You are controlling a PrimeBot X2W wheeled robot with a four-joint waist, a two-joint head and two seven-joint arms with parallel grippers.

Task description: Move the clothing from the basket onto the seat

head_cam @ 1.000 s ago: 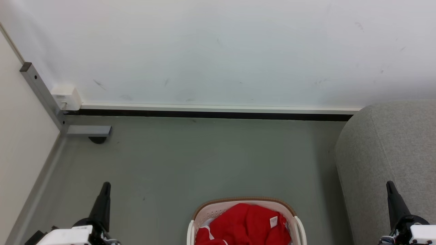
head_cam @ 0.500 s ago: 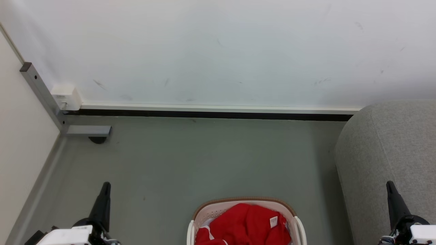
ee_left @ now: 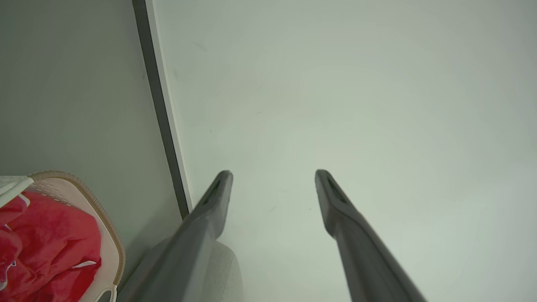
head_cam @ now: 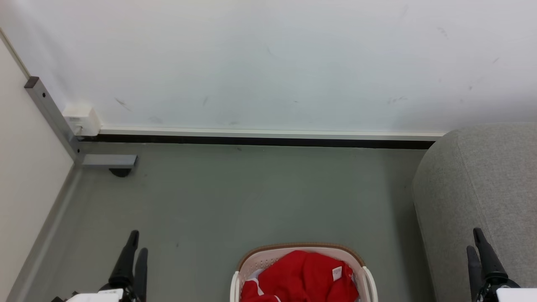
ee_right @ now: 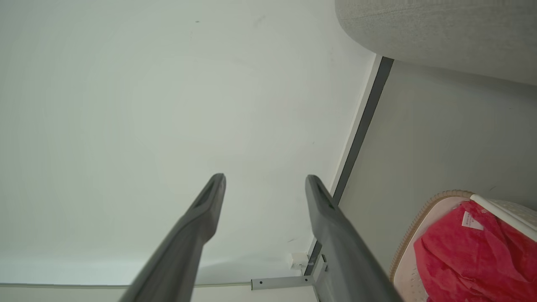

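Note:
Red clothing [head_cam: 302,274] with a small white label lies heaped in the cream basket [head_cam: 256,258], which stands on the floor at the bottom middle of the head view. The grey seat [head_cam: 478,184] rises to the right of it. My left gripper [head_cam: 138,242] is open at the lower left, well left of the basket. My right gripper [head_cam: 473,239] is open at the lower right, in front of the seat. Both hold nothing. The left wrist view shows the clothing [ee_left: 50,243] and my open left gripper [ee_left: 272,174]. The right wrist view shows the clothing [ee_right: 465,251], the seat [ee_right: 440,33] and my open right gripper [ee_right: 264,178].
A white wall with a dark baseboard [head_cam: 260,141] closes the far side. A grey metal bracket [head_cam: 109,161] and a small white box [head_cam: 80,118] sit in the left corner. Bare grey floor [head_cam: 251,197] lies between the wall and the basket.
Both grippers have gone from shut to open, each now showing two separate fingers, and sit slightly lower in the head view. The basket and clothing have not moved.

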